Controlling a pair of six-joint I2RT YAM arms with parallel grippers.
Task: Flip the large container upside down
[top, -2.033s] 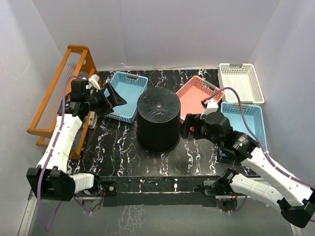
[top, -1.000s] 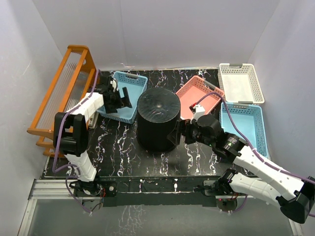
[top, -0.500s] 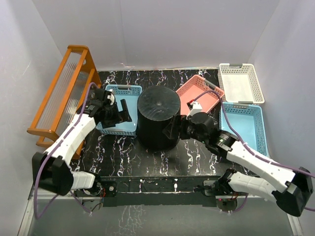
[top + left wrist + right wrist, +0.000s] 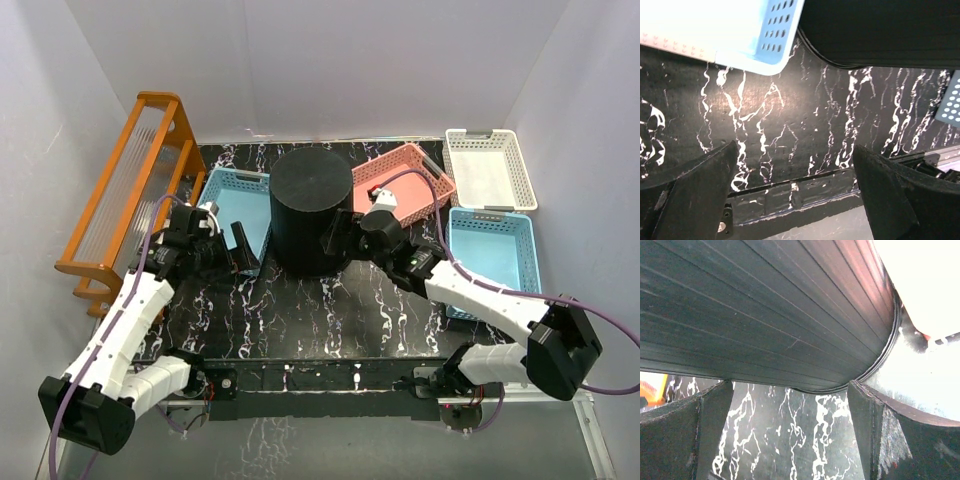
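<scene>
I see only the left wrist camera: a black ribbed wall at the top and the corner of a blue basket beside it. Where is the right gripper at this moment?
Observer: The right gripper is beside the right wall of the bucket, with its jaws open.
Operator: Is the open end of the bucket facing up?
Observer: No. The top camera shows a closed flat disc on top.
Operator: What stands behind the bucket on the right?
Observer: A pink basket, close beside the bucket. I cannot tell whether they touch.
</scene>
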